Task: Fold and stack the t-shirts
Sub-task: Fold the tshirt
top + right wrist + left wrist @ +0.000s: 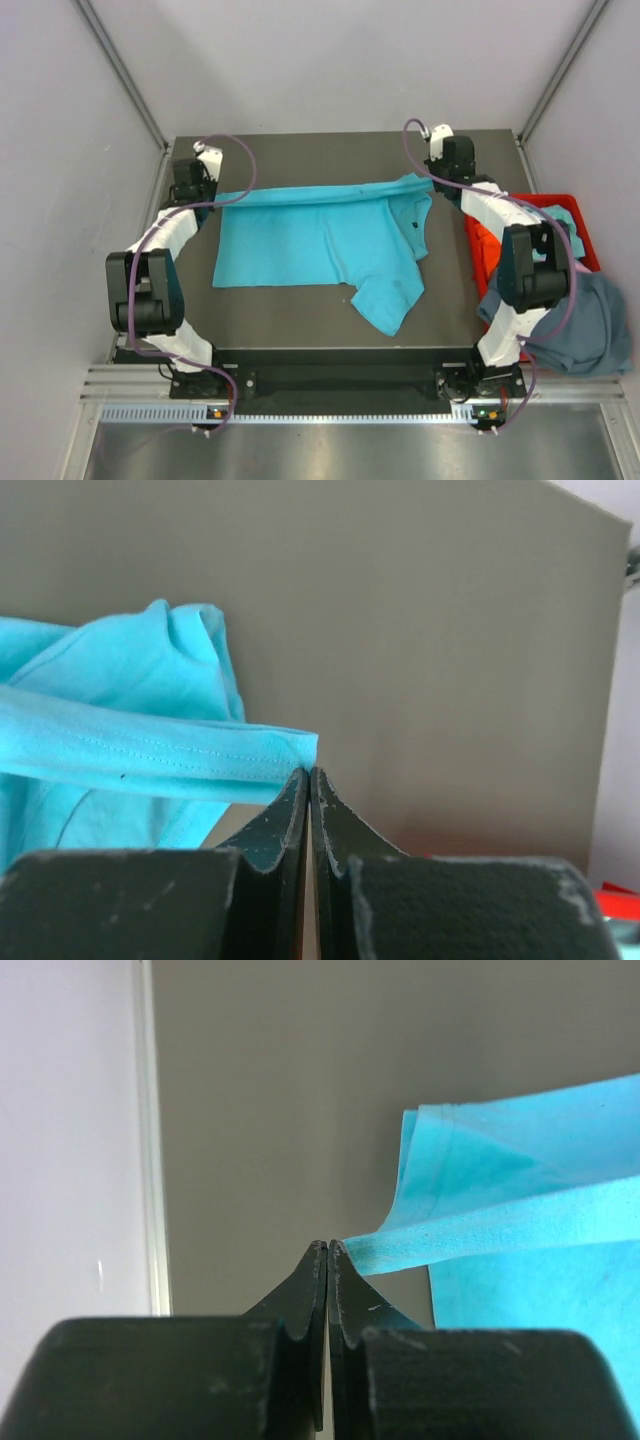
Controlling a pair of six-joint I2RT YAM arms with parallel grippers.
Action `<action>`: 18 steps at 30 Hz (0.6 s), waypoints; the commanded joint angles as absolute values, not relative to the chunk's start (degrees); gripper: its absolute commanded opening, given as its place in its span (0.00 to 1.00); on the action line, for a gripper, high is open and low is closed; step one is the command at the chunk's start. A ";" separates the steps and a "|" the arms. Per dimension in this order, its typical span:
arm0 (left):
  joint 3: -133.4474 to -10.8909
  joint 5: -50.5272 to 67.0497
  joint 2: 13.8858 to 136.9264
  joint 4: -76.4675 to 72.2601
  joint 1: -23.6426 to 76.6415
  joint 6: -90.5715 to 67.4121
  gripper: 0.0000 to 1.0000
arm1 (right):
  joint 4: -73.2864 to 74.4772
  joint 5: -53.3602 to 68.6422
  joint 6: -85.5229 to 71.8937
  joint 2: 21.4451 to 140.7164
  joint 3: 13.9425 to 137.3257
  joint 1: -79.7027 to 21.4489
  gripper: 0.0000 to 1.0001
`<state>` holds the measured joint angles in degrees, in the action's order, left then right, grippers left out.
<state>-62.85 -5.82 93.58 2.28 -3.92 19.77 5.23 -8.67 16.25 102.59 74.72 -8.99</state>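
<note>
We are looking down on a dark table [300, 330] with one turquoise t-shirt [320, 245] lying across its middle. The shirt's body is lying mostly flat. A sleeve is trailing toward the near right, and the collar end is bunching at the far right.

We are seeing the left gripper [213, 195] at the far left of the shirt. In the left wrist view, the left gripper [328, 1247] is showing its jaws pressed together, with a corner of the turquoise t-shirt [520, 1210] pinched at the very tips. From there the cloth is running off to the right in a taut band.

The right gripper [433, 182] is sitting at the far right of the shirt. In the right wrist view, the right gripper [308, 772] is likewise closed tight, nipping the stitched hem of the turquoise t-shirt [150, 745] at its tips.

Between the two grippers, the shirt's far edge is stretching in a nearly straight line across the table.

We are also noting a red bin [570, 205] on the table's right side. An orange t-shirt [485, 245] is showing inside it. A slate blue-grey t-shirt [585, 320] is draping over the bin's near end, partly behind the right arm.
</note>
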 commanded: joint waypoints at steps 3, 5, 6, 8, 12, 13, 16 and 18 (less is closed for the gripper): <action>-62.40 -6.77 92.46 3.51 -5.01 18.28 0.00 | 5.27 -7.65 15.38 97.30 72.87 -8.61 0.00; -62.32 -6.86 92.55 4.13 -5.01 17.58 0.00 | 5.62 -7.30 15.29 97.12 72.16 -8.61 0.00; -62.23 -6.77 92.64 4.65 -5.01 17.40 0.00 | 5.97 -7.12 15.38 97.12 71.55 -8.61 0.00; -62.23 -6.77 92.90 5.36 -5.01 17.40 0.00 | 6.15 -6.94 15.21 97.21 71.19 -8.61 0.00; -62.40 -7.47 93.60 7.73 -5.10 17.40 0.00 | 7.99 -6.16 15.21 97.99 70.93 -8.61 0.00; -62.40 -7.73 93.78 8.08 -5.10 17.23 0.00 | 8.69 -5.98 15.21 98.17 71.19 -8.70 0.00; -62.40 -7.47 92.47 9.84 -6.06 16.44 0.17 | 13.87 -3.96 15.47 98.35 72.59 -8.61 0.04; -62.23 -7.21 90.97 10.46 -7.12 15.48 0.42 | 17.29 -1.59 15.73 97.39 73.47 -8.61 0.12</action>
<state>-62.43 -6.09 93.65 8.99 -5.30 17.39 11.88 -4.62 15.73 100.27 70.94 -8.93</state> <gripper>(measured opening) 0.349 0.094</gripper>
